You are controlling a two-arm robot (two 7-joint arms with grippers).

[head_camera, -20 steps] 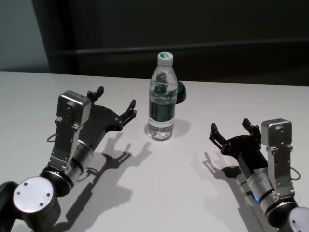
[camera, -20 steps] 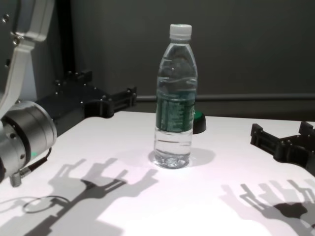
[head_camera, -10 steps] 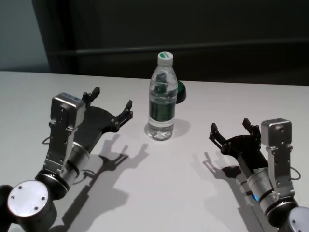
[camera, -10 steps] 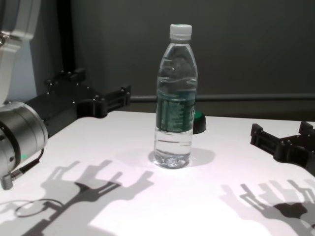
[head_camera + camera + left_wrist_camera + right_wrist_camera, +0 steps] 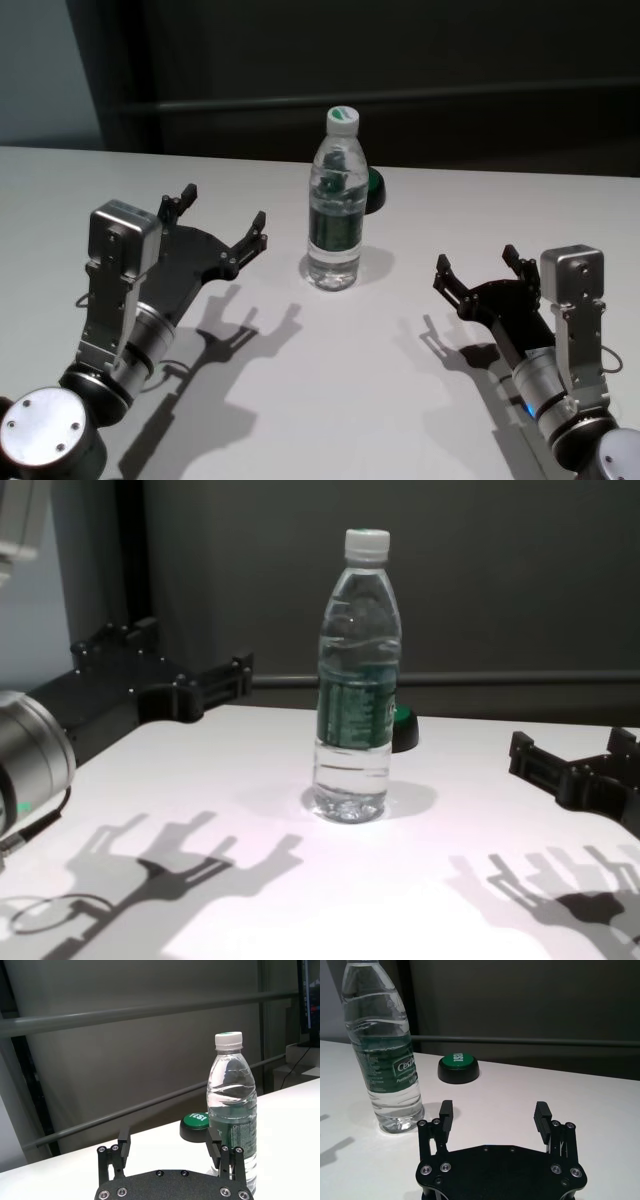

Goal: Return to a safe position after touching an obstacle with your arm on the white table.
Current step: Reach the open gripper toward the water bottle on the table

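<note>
Both jaws stand apart, gripping nothing: your left gripper [image 5: 222,225] sits just clear of the bottle [image 5: 335,208], your right gripper [image 5: 478,268] farther off over the table [image 5: 330,400].

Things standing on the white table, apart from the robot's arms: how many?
2. A tall clear plastic water bottle with a white cap stands upright mid-table; a low black round button with a green top sits just behind it. Nothing else shows.

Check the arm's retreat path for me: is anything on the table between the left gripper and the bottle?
Nothing: in the head view, only bare table separates the open left gripper from the bottle.
</note>
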